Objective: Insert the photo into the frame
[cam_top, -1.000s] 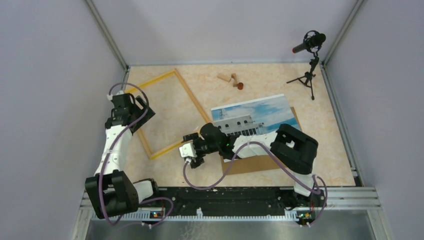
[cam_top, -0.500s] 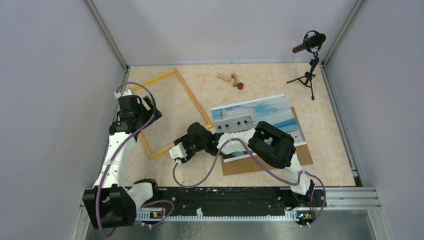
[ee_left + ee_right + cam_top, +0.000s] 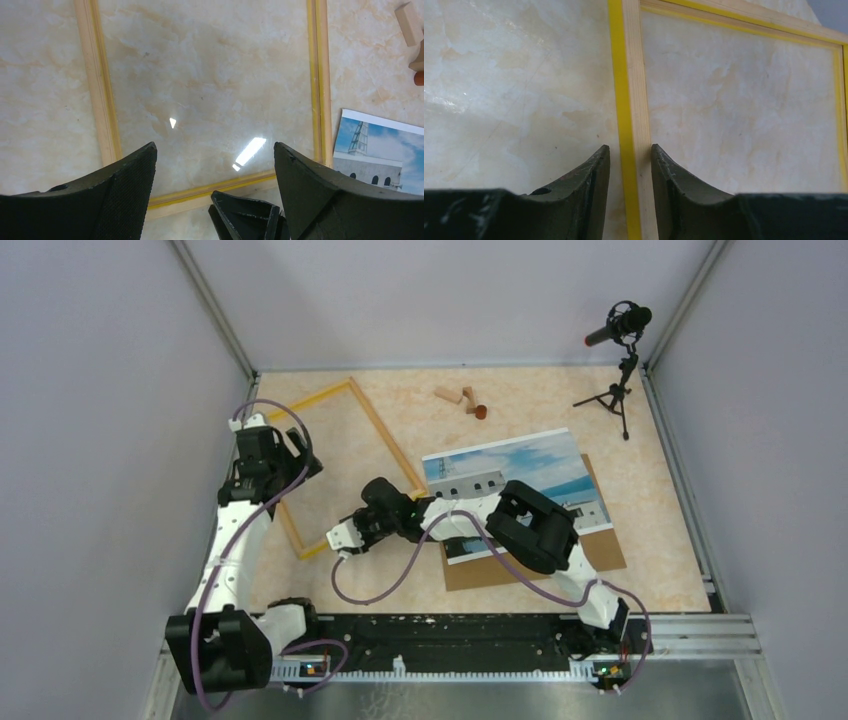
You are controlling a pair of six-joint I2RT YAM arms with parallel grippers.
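Observation:
The frame [image 3: 375, 430], thin yellow-orange wood, lies flat at the table's left with glass reflecting lights inside it [image 3: 320, 75]. The photo [image 3: 520, 475], a white building under blue sky, lies right of it on a brown board; its corner shows in the left wrist view [image 3: 380, 150]. My right gripper [image 3: 338, 540] is low over the frame's near rail [image 3: 634, 75], its jaws [image 3: 630, 150] straddling the rail, narrow, with a slim gap on the yellow side. My left gripper [image 3: 215, 155] hovers open above the frame's left side [image 3: 295, 460], holding nothing.
A brown backing board [image 3: 520, 565] lies under the photo, and the right arm reaches across it. Small wooden pieces [image 3: 460, 398] sit near the back. A microphone on a tripod [image 3: 620, 330] stands at the back right corner. Grey walls close in three sides.
The right arm has lowered to the frame's near rail, and its jaws have narrowed around it. The left arm has shifted a little toward the back.

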